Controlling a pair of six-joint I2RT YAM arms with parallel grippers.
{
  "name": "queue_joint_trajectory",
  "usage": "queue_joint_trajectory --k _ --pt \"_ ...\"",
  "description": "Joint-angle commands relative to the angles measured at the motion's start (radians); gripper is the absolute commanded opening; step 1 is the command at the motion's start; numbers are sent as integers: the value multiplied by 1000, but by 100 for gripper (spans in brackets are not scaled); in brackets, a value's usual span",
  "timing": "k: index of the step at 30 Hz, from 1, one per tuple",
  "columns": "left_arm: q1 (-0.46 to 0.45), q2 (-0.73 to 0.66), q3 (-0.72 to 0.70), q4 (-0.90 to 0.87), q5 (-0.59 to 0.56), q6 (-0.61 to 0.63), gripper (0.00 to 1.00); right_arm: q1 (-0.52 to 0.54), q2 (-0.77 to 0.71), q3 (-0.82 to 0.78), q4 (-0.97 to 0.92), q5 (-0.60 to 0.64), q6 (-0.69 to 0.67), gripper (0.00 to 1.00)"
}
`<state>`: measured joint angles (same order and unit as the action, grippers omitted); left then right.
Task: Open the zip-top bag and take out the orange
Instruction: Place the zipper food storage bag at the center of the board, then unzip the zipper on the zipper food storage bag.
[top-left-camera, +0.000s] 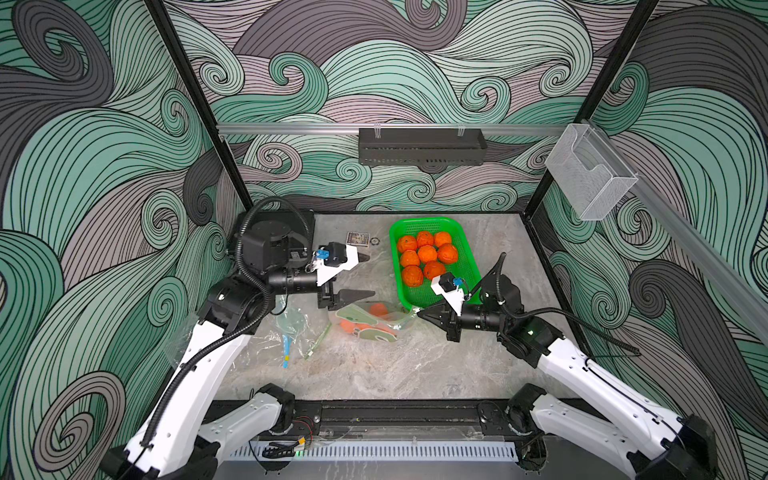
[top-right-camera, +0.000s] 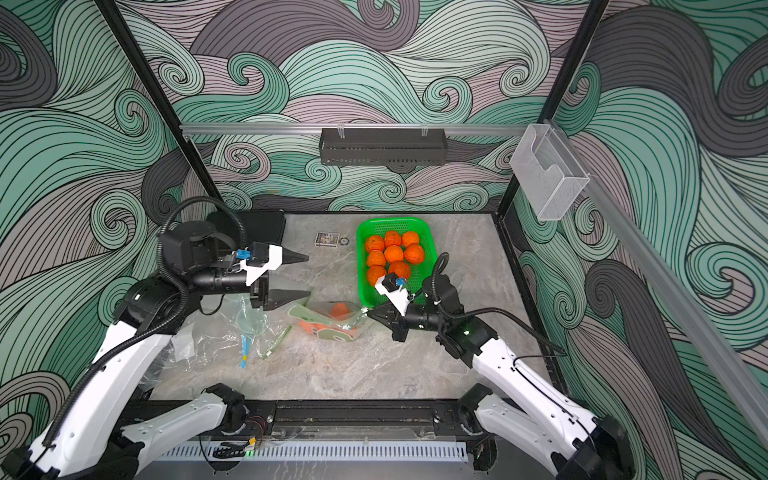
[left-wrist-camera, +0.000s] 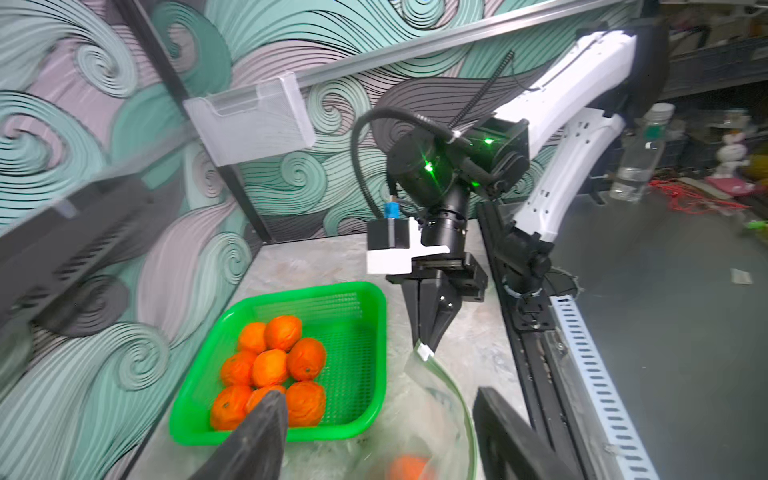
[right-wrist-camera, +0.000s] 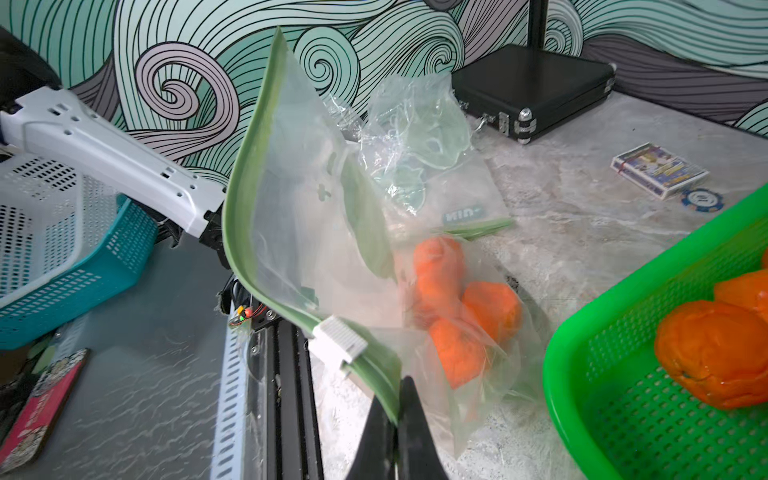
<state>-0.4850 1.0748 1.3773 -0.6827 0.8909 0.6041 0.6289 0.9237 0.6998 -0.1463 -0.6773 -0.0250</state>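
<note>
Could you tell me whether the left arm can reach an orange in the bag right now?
Probably yes: the left gripper is open just beside the bag, whose mouth looks parted while the right gripper pinches its rim. Loose film over the orange may hinder.

Orange (left-wrist-camera: 409, 467) inside the zip-top bag (left-wrist-camera: 432, 399): blurred and cut by the frame edge in the left wrist view. How many lie within cannot be told through the film.

Left end effector (left-wrist-camera: 378, 399): only the finger ends are in frame.

Small box (top-left-camera: 357, 240) near the far edge of the desk (top-left-camera: 415, 365): print illegible.

green basket (top-left-camera: 424, 223) just beside bag (top-left-camera: 365, 318)
</note>
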Motion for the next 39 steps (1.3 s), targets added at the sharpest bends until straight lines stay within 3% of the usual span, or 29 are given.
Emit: queue_joint_trajectory --k 1,9,17,25,30,37,39 --pt "-92 60 -5 -6 -59 55 72 0 4 47 -67 -57 19 0" --pt "-274 172 12 -60 -233 123 71 1 -8 69 -100 -71 37 0" --pt "-335 245 13 -121 -308 160 54 1 -13 73 -108 -88 36 0" --pt "-348 247 -22 -167 -323 177 51 -5 -22 78 -114 -91 38 0" --pt "-347 260 -29 -183 -384 171 28 -6 -23 82 -116 -90 30 0" --pt "-347 261 -29 -193 -428 172 5 -8 -20 89 -127 -87 12 0" --pt "-346 255 -29 -187 -435 171 0 -6 -30 85 -126 -75 -4 7"
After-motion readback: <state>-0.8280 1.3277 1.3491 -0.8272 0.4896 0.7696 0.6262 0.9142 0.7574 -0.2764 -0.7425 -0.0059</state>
